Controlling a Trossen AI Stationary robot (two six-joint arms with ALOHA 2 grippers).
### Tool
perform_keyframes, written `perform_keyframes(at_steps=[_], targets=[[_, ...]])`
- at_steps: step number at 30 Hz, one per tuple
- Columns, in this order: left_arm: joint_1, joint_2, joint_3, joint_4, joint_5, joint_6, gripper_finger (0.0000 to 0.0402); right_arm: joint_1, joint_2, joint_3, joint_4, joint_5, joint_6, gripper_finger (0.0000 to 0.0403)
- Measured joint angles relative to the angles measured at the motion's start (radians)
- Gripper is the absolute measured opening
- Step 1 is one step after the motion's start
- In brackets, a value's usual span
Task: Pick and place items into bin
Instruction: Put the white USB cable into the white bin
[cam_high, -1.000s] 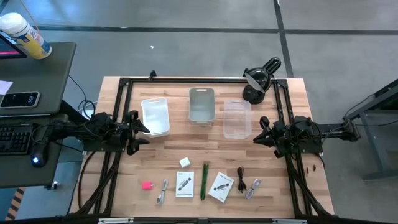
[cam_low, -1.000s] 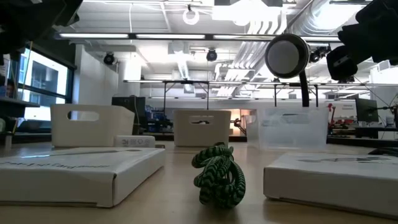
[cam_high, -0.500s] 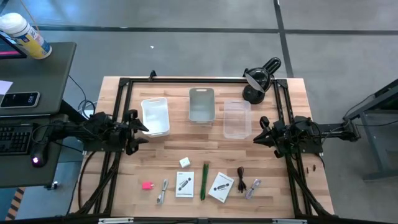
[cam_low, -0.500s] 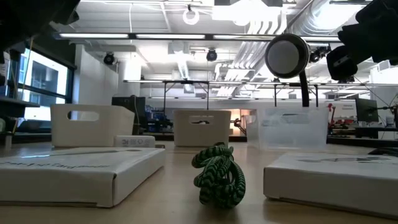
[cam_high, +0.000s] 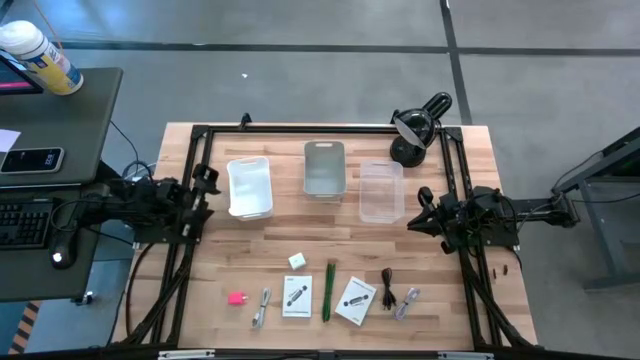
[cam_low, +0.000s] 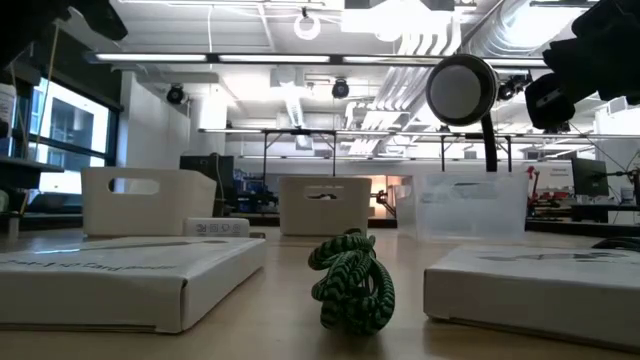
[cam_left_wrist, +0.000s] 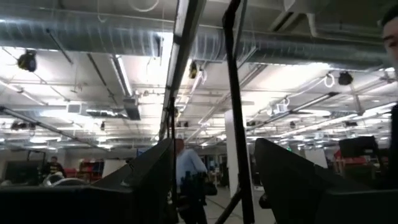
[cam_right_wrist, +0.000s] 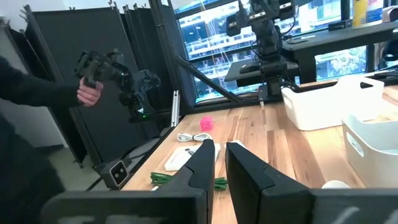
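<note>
Left gripper: the left gripper (cam_high: 207, 183) is at the left side of the surface (cam_high: 470, 160), just beside the white bin (cam_high: 250, 187); its two fingers (cam_left_wrist: 146, 180) stand apart and hold nothing.
Right gripper: the right gripper (cam_high: 415, 212) is at the right side, near the clear bin (cam_high: 381, 190); its fingers (cam_right_wrist: 202, 165) are nearly together, with only a thin gap, and nothing is between them.
Bins: three bins stand in a row in the middle of the surface: white, then the grey bin (cam_high: 324, 168), then the clear one.
Items: all lie in a row near the front edge, outside the bins.
Pink block: the pink block (cam_high: 238, 298) is the item most to the left.
Silvery pieces: one silvery piece (cam_high: 263, 305) lies beside the pink block, another (cam_high: 408, 301) at the far right.
White cube: the white cube (cam_high: 297, 261) sits a little behind the row.
Cards: two white cards (cam_high: 297, 296) lie flat, with the green cord (cam_high: 329, 289) between them.
Cable: the black cable (cam_high: 388, 290) lies to the right of the second card.
Lamp: a black lamp (cam_high: 417, 127) stands at the back right corner.
Person: a hand (cam_right_wrist: 89, 93) shows in the room in front of the surface.
</note>
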Motion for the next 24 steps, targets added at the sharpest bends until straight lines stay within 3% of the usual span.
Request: perform_keyframes(at_steps=[3,8,11,15,24], targets=[[0.000,0.000,0.000,-0.018,0.015,0.000,0.0215,0.000,0.000,0.000,0.071,0.069,0.106,0.0032],[0.000,0.000,0.000,-0.023,0.017,-0.002,0.0215,0.000,0.000,0.000,0.276,0.220,0.581,0.0032],[0.000,0.000,0.000,-0.022,-0.002,-0.001,0.0215,0.000,0.000,0.000,0.360,0.345,0.769,0.0032],[0.000,0.000,0.000,-0.024,-0.024,0.000,0.0215,0.000,0.000,0.000,0.375,0.382,0.792,0.0032],[0.000,0.000,0.000,-0.022,-0.024,0.000,0.0215,0.000,0.002,0.000,0.336,0.412,0.634,0.0032]])
